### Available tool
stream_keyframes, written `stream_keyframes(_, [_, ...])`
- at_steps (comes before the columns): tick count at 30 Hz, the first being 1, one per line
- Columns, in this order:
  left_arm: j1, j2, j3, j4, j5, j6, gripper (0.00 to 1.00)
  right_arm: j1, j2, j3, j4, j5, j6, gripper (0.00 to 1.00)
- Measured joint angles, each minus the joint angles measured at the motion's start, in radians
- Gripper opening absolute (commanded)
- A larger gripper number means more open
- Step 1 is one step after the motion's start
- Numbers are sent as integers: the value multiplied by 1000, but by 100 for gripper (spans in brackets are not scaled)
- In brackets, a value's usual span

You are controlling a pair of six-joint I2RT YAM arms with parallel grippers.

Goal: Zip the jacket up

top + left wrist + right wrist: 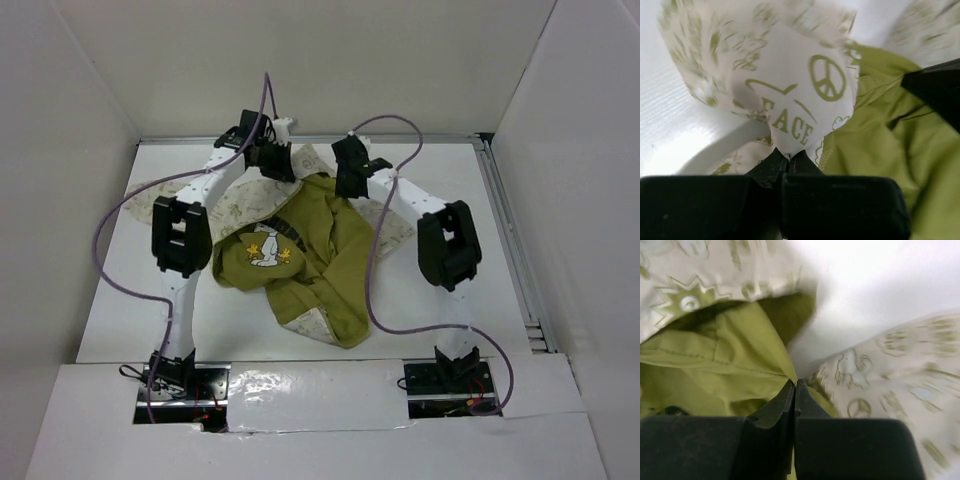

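The jacket (300, 255) lies open in the middle of the table, its olive-green lining up with a cartoon patch; cream printed sleeves spread to the left and right at the back. My left gripper (270, 155) is at the jacket's back edge near the middle, shut on a fold of cream fabric (790, 100) printed with a peace sign. My right gripper (352, 175) is at the far right part, shut on the jacket's edge (765, 365) where green lining meets cream fabric. The zipper does not show clearly.
White walls close the table on the left, back and right. A metal rail (510, 240) runs along the right edge. Purple cables (375, 270) hang from both arms, the right one looping over the table beside the jacket.
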Motion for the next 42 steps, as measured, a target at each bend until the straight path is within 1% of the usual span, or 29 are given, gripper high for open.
stream_keyframes(2, [-12, -118, -46, 10, 9, -32, 0, 32, -132, -56, 24, 117, -14, 0])
stream_keyframes(6, [-53, -447, -138, 49, -32, -108, 0, 122, -441, -89, 74, 324, -54, 0])
stream_keyframes(8, [-108, -622, -165, 90, -85, -136, 0, 178, -596, -91, 125, 410, -87, 0])
stream_keyframes(10, [-198, -777, -182, 135, -139, -154, 0, 232, -730, -90, 167, 473, -124, 0])
stream_keyframes(13, [-366, -956, -185, 193, -205, -157, 0, 326, -900, -66, 204, 491, -169, 0])
stream_keyframes(15, [-413, -1015, -181, 209, -230, -163, 0, 381, -977, -46, 224, 439, -196, 0])
stream_keyframes(16, [-422, -1031, -172, 208, -233, -177, 0, 407, -1015, -33, 222, 383, -214, 0])
stream_keyframes(18, [-427, -1040, -157, 212, -222, -198, 0, 423, -1056, -4, 197, 298, -238, 0])
stream_keyframes(20, [-428, -1050, -157, 214, -189, -227, 0, 433, -1073, 55, 135, 203, -266, 0])
stream_keyframes(24, [-432, -1068, -136, 215, -113, -283, 0, 451, -1072, 165, 42, 93, -306, 0])
stream_keyframes(26, [-436, -1069, -113, 217, -100, -294, 0, 458, -1054, 198, 33, 99, -330, 0])
stream_keyframes(28, [-438, -1061, -95, 215, -123, -311, 0, 462, -1021, 222, 39, 135, -360, 0])
stream_keyframes(30, [-437, -1033, -75, 212, -178, -314, 0, 457, -958, 241, 57, 233, -396, 0])
stream_keyframes(31, [-435, -1011, -60, 208, -212, -314, 0, 437, -917, 261, 56, 273, -403, 0])
stream_keyframes(33, [-430, -944, -18, 201, -291, -317, 0, 358, -814, 322, 48, 333, -384, 0])
stream_keyframes(35, [-413, -857, 14, 202, -378, -337, 0, 246, -717, 350, 43, 360, -336, 0])
stream_keyframes(36, [-391, -810, 17, 197, -400, -351, 0, 198, -674, 346, 39, 363, -310, 0])
stream_keyframes(39, [-267, -625, 52, 157, -378, -427, 0, 73, -542, 322, 21, 343, -247, 0])
stream_keyframes(40, [-227, -555, 72, 148, -369, -452, 3, 44, -489, 328, 15, 334, -229, 0])
stream_keyframes(41, [-188, -465, 103, 132, -357, -474, 15, 19, -422, 342, 10, 314, -214, 2])
stream_keyframes(42, [-155, -385, 130, 121, -340, -494, 30, 0, -357, 353, 4, 296, -203, 11])
